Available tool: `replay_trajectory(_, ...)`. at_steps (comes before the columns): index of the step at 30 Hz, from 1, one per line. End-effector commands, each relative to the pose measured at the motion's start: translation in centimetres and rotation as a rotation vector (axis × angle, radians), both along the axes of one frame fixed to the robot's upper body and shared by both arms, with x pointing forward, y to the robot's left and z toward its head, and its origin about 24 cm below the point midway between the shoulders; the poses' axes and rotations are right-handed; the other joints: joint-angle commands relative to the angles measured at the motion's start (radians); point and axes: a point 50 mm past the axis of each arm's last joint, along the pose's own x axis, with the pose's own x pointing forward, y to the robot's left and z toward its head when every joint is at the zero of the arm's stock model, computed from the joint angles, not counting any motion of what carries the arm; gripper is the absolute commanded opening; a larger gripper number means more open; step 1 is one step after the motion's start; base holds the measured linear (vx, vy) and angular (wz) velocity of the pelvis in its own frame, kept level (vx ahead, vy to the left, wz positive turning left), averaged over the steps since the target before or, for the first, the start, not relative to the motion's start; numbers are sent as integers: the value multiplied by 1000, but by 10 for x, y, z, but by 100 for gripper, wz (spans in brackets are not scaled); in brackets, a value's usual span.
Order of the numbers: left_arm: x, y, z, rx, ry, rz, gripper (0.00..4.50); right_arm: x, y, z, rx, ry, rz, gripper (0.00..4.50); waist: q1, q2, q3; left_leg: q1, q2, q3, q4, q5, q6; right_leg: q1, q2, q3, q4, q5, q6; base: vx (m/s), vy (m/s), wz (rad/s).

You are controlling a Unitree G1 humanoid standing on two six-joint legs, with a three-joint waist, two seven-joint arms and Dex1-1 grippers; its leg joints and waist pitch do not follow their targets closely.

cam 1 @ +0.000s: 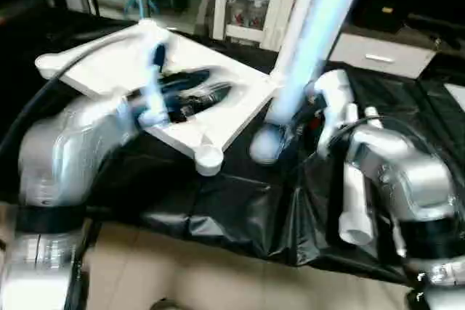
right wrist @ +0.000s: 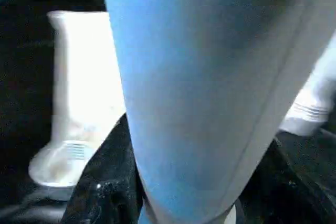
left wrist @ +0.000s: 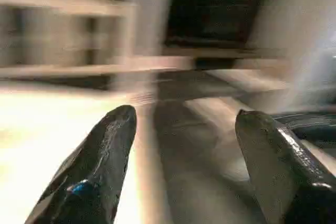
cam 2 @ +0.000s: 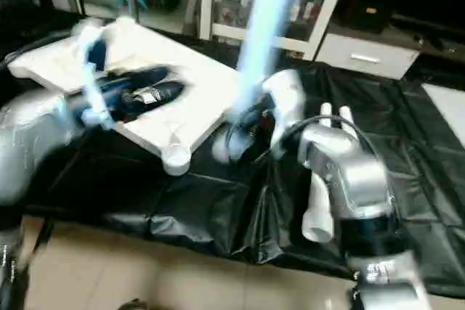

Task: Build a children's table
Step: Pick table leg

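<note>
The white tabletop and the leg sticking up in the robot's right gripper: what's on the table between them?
Only black cover: in the left eye view a bare strip separates the tabletop from the raised leg gripped by the right gripper.

White table top (cam 1: 211, 88) flat; tapered leg (cam 1: 305, 56) upright beside it

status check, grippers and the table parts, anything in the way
Left gripper open over the table top, holding nothing. Right gripper shut on a leg, held upright beside the top. Spare legs lie by the right arm; path clear.
</note>
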Motion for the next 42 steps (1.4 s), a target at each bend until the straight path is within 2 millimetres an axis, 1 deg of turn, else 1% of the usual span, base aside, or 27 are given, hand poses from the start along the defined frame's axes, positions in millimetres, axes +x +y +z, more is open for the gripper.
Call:
replay_trajectory(1,-3,8,-13,149,-46,232,341,-10,4,2,11,-46,-75,186,-5,12,-71,-3,5,12,-73,-145,-50,61,-47,40,-71,-158,-97,0,0,0)
replay_trajectory(6,-16,18,-30,237,-141,454,341,-27,12,-15,108,1,-159,186,-2,5,-65,-16,-5,22,-73,-162,41,66,-85,63,-96,-270,-75,0,0,0)
replay_trajectory(8,-22,18,-35,262,-157,498,341,-31,14,-26,121,32,-201,186,27,0,-63,-27,-11,9,-17,-137,133,82,-185,127,-142,-461,-53,0,0,0)
replay_trajectory(9,-25,17,-39,265,-156,516,341,-33,15,-30,123,38,-217,186,27,0,-63,-27,-11,9,-17,-137,133,82,-185,127,-142,-461,-53,-20,63,2)
replay_trajectory(11,-30,13,-47,271,-161,547,341,-36,15,-40,118,54,-257,186,40,6,-42,14,5,-1,29,-198,92,35,-173,231,-176,-678,-77,-29,134,-7)
replay_trajectory(13,-28,10,-48,283,-173,550,341,-36,15,-42,113,63,-266,186,17,11,-45,73,-10,50,-32,-318,72,-26,-36,176,-133,-586,-82,-59,190,-34)
replay_trajectory(14,-26,8,-47,285,-180,543,341,-35,14,-43,107,67,-266,186,-9,31,-49,146,-8,85,-48,-479,79,-103,25,104,-93,-502,-63,-83,184,-34)
replay_trajectory(15,-25,6,-47,285,-187,544,341,-34,14,-44,105,70,-262,186,-29,34,-46,116,15,125,-82,-557,119,-102,45,30,-23,-385,-58,-101,199,-35)
replay_trajectory(16,-24,5,-45,284,-198,541,341,-33,14,-45,95,70,-257,186,-35,36,-44,71,48,160,-115,-624,133,-76,17,-27,36,-314,-61,-73,216,-57)
replay_trajectory(18,-22,4,-45,280,-200,539,341,-31,14,-46,84,71,-257,186,-34,26,-43,82,94,200,-128,-718,84,-51,-33,-67,78,-292,-87,-67,188,-58)
replay_trajectory(19,-21,5,-44,283,-209,539,341,-29,13,-47,77,71,-257,186,-40,8,-36,93,79,210,-111,-740,30,-50,-48,-48,12,-410,-85,-41,113,-56)
replay_trajectory(20,-20,5,-43,284,-219,544,341,-26,12,-49,64,75,-263,186,-23,8,-33,153,26,170,55,-680,3,-107,-167,70,-170,-683,-52,-41,113,-56)
replay_trajectory(21,-20,5,-43,284,-219,544,341,-26,12,-49,64,75,-263,186,-17,-10,-39,120,13,112,119,-590,47,-48,-258,176,-213,-789,-44,-29,179,-62)
replay_trajectory(22,-20,5,-43,283,-220,548,341,-26,12,-50,59,79,-265,186,-7,-29,-53,-27,-19,-18,152,-370,70,124,-314,256,-177,-885,-63,61,265,-102)
replay_trajectory(23,-20,6,-43,287,-225,553,341,-25,10,-51,61,84,-283,186,14,-12,-58,-66,-5,-56,171,-259,82,162,-368,187,-170,-831,-75,61,265,-102)
replay_trajectory(24,-20,6,-44,281,-224,557,341,-25,8,-54,70,108,-302,186,-2,-4,-56,-46,-13,-98,167,-152,65,107,-341,159,-173,-676,-134,45,277,-84)
replay_trajectory(26,-20,9,-42,319,-241,604,341,-24,5,-56,65,126,-326,186,-34,10,-43,9,-53,-78,55,-33,85,44,-188,24,-165,-620,-143,-63,264,-21)
replay_trajectory(27,-20,9,-43,308,-232,601,341,-24,5,-57,57,133,-331,186,-89,50,-30,10,-42,-66,-64,-241,117,2,-29,-48,-86,-590,-47,-68,236,-6)
replay_trajectory(28,-20,10,-43,301,-227,614,341,-24,4,-59,13,139,-346,186,-120,56,-48,16,-22,-86,-81,-319,126,12,-10,-56,-34,-429,-43,-52,246,9)
replay_trajectory(31,-20,9,-40,321,-239,633,341,-22,4,-59,-78,91,-387,186,-111,95,-60,25,42,-146,-81,-257,-148,24,-9,-21,-18,105,-112,-26,204,9)
replay_trajectory(34,-20,6,-40,331,-233,633,341,-20,4,-56,-59,63,-374,186,-113,89,-97,77,138,-215,-68,283,-66,-47,-8,-14,73,-111,-28,-9,80,3)
replay_trajectory(35,-21,4,-39,300,-235,646,341,-19,4,-56,-58,62,-367,186,-102,76,-105,69,143,-202,-54,474,119,-56,-16,0,92,-162,-6,0,0,0)
replay_trajectory(38,-22,2,-39,308,-241,637,341,-20,5,-56,-39,56,-339,186,-91,23,-99,40,59,-154,-43,383,436,-21,-35,40,20,-92,-97,-25,-76,-3)
replay_trajectory(39,-23,5,-41,284,-231,659,341,-23,7,-55,1,62,-306,186,-75,-7,-97,-27,-40,-84,21,234,449,36,-82,78,-46,43,-212,-42,-172,-8)
replay_trajectory(40,-23,5,-41,271,-230,660,341,-23,8,-54,13,61,-298,186,-58,-56,-101,-83,-99,-38,72,117,404,90,-112,104,-79,95,-201,-55,-187,-2)
replay_trajectory(41,-23,6,-41,247,-228,660,341,-25,10,-53,39,53,-285,186,-25,-41,-71,-53,-59,-35,27,-25,161,64,-133,102,-94,-49,-71,-55,-187,-2)
replay_trajectory(42,-23,6,-41,245,-229,659,341,-25,10,-52,41,52,-284,186,-26,-38,-64,-55,-60,-34,2,-32,125,74,-113,80,-99,-149,-13,-83,-168,-11)
